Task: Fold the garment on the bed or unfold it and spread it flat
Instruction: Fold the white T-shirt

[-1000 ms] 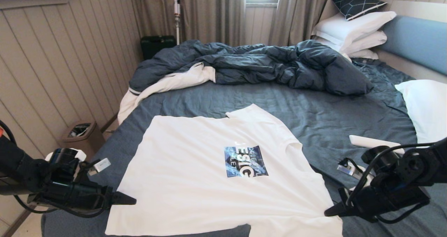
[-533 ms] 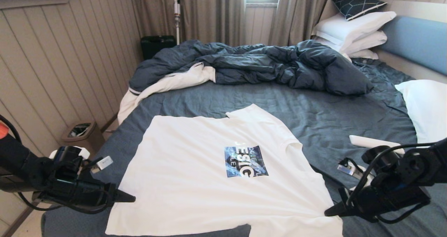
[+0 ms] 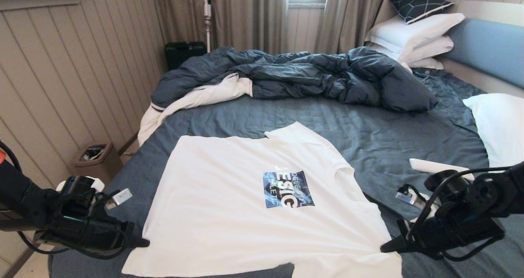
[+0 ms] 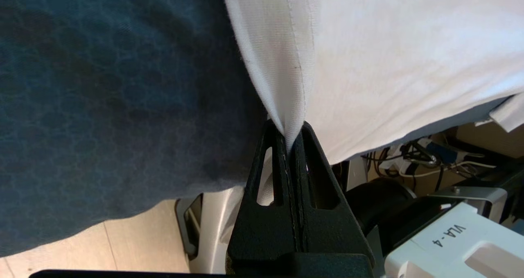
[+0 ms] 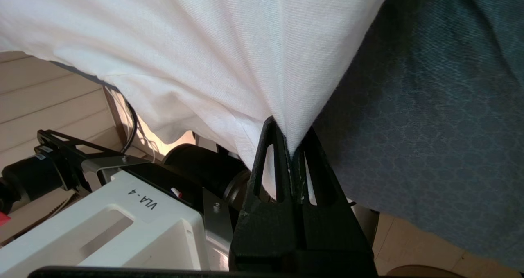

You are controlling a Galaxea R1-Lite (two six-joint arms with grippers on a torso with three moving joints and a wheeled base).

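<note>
Since 0.5 s ago the left gripper (image 3: 141, 242) has closed on the hem near the corner, barely moving, and the near left edge of the garment (image 3: 229, 212) sits about where it was. The right gripper (image 3: 387, 248) has not shifted.

In the left wrist view the left gripper (image 4: 292, 136) has its 2 black fingers pressed together on a fold of the stitched hem, the cloth (image 4: 389, 57) fanning out from the tips. In the right wrist view the right gripper (image 5: 291, 141) pinches the opposite edge of the shirt (image 5: 196, 53) the same way, fabric pulled to a point between its fingers.

The garment lies spread between the 2 grippers on the bed (image 3: 368, 134), print side up, its blue-and-black chest print (image 3: 287, 189) ahead of and between them. The near edge appears to hang slightly past the mattress edge, though that part is cut off. Beyond the shirt, well away from both grippers, lies the rumpled duvet (image 3: 294, 75).
</note>
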